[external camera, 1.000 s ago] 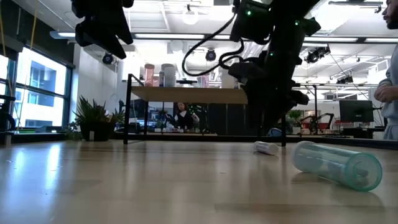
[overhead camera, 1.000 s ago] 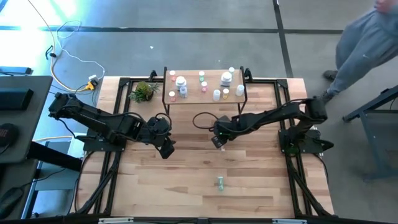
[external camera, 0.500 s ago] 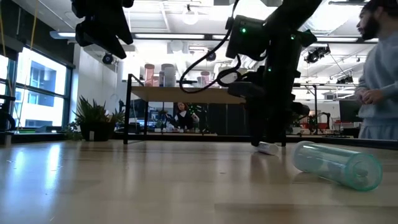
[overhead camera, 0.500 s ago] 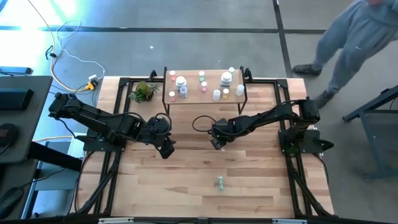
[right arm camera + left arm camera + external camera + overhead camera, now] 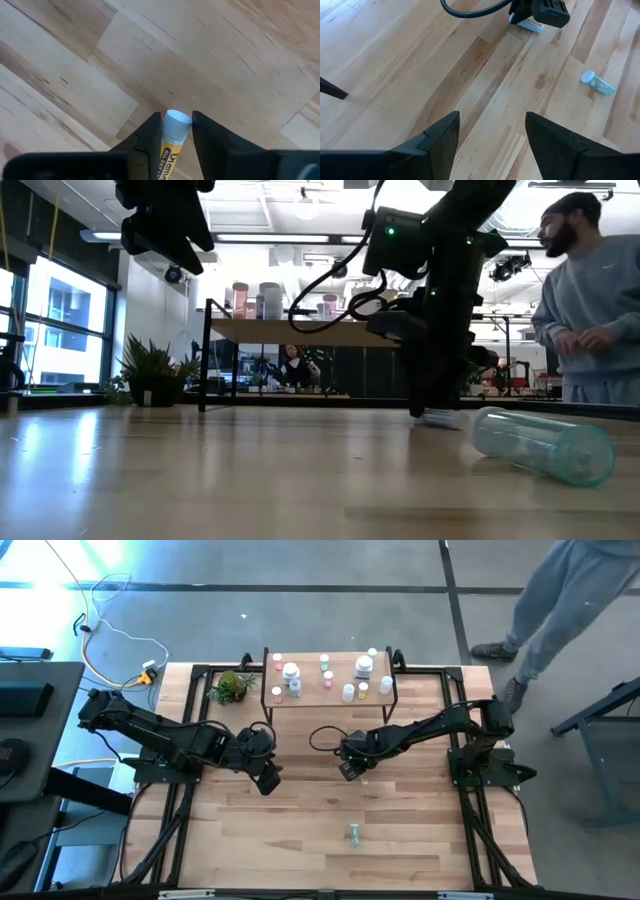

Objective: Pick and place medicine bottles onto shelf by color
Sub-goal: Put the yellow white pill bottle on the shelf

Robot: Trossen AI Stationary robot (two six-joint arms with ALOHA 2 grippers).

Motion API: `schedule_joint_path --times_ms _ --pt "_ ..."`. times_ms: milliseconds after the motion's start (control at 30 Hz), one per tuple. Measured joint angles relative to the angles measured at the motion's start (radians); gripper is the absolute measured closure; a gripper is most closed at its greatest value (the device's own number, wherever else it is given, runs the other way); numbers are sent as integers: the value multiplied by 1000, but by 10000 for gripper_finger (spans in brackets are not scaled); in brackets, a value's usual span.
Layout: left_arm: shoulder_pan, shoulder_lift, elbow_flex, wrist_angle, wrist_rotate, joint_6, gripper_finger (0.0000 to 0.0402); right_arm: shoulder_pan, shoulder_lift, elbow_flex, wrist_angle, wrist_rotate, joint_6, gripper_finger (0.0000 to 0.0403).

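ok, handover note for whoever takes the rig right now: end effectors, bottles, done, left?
Right end effector: down at mid-table, shut on a small yellow-labelled bottle lying on the wood, not yet lifted.
Left end effector: open, empty, hovering over the table's left-centre.
Done: about ten bottles already stand on the shelf.
Left: place the gripped bottle, then the green bottle lying on its side near the front edge.
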Motion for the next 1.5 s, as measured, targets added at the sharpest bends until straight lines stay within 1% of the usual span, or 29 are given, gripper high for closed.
schedule_joint_path --times_ms 167,800,1100,1300,1400,1500 --pt "0 0 0 0 0 0 183 0 0 0 0 0 -9 326" --pt "0 0 0 0 0 3 183 3 -11 4 7 -2 -92 329" --pt "0 0 0 -6 5 3 183 3 -23 92 18 -4 -166 329" --pt "0 -3 0 -15 7 3 183 3 -23 160 20 15 -233 329" --pt "0 -42 2 -13 7 12 183 3 -23 195 18 16 -263 329" --pt "0 -93 1 -20 -18 27 183 3 -23 234 19 39 -289 329"
